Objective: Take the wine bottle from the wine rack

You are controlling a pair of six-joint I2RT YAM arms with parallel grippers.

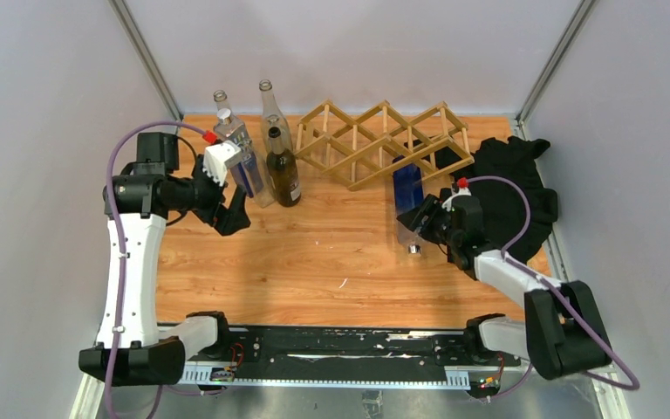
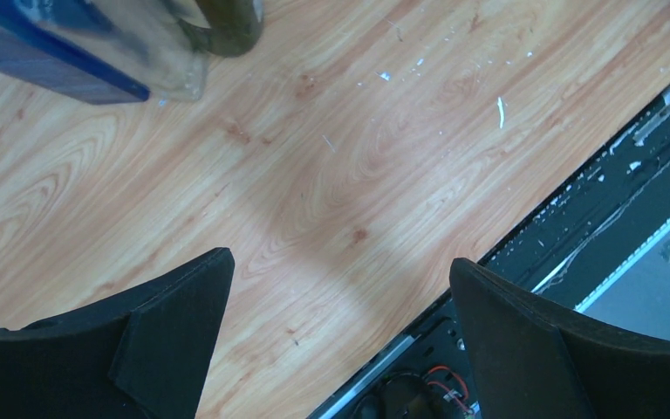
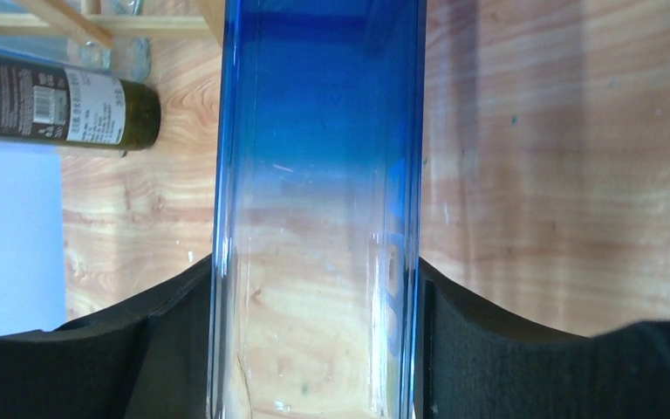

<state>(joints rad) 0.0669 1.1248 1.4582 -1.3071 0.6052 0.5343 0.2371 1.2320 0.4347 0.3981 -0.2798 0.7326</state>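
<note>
You're seeing standing bottles (image 1: 283, 170) crowding the worktop (image 1: 314, 262) left of the wine rack (image 1: 384, 140), a black cloth (image 1: 506, 188) lying at its right, your left tool (image 2: 336, 340) hanging wide open over bare wood, and your right tool (image 1: 420, 218) gripping the wine bottle (image 3: 318, 175), whose blue end is sitting at the rack's front edge.

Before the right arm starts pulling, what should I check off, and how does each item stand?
1. Grip: right gripper closed on the wine bottle, both fingers against the glass: ok.
2. Release: wine bottle clear of the wine rack: not ok; its blue end sits at the front slats.
3. Other arm: left gripper open, empty, away from the rack: ok.
4. Path: bare table between the bottle and the arm bases: ok.
5. Snag: black cloth lying beside the right arm: cannot tell.
</note>
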